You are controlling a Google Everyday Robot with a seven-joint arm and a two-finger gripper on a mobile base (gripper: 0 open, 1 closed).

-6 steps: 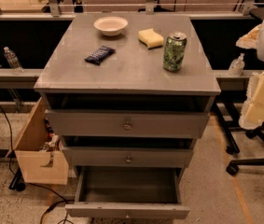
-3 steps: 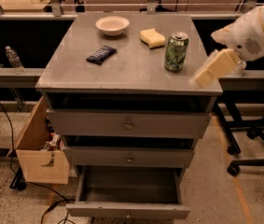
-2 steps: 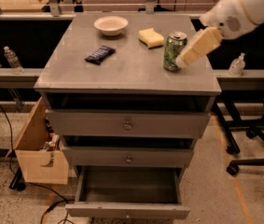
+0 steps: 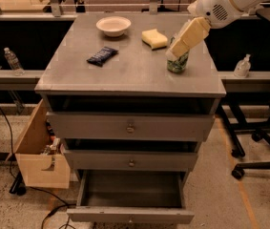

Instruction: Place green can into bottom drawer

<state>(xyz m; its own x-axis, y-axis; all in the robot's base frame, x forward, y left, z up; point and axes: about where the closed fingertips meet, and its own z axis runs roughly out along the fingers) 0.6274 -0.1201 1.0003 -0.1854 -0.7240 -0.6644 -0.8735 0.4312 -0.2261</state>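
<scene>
The green can (image 4: 177, 64) stands upright on the right side of the grey cabinet top (image 4: 125, 70); only its lower part shows. My gripper (image 4: 183, 42) reaches in from the upper right and sits over the can's top, hiding its upper half. The bottom drawer (image 4: 130, 194) is pulled open at the foot of the cabinet, and its dark interior shows nothing inside. The two drawers above it are closed.
On the cabinet top lie a yellow sponge (image 4: 154, 38), a white bowl (image 4: 113, 26) and a dark snack bar (image 4: 102, 55). An open cardboard box (image 4: 39, 151) stands at the cabinet's left. A chair base (image 4: 258, 151) stands on the right. Bottles (image 4: 11, 61) sit on side ledges.
My arm has swung in from the right and moved left and forward across the cabinet top; the gripper is now over the green can. The can has not moved.
</scene>
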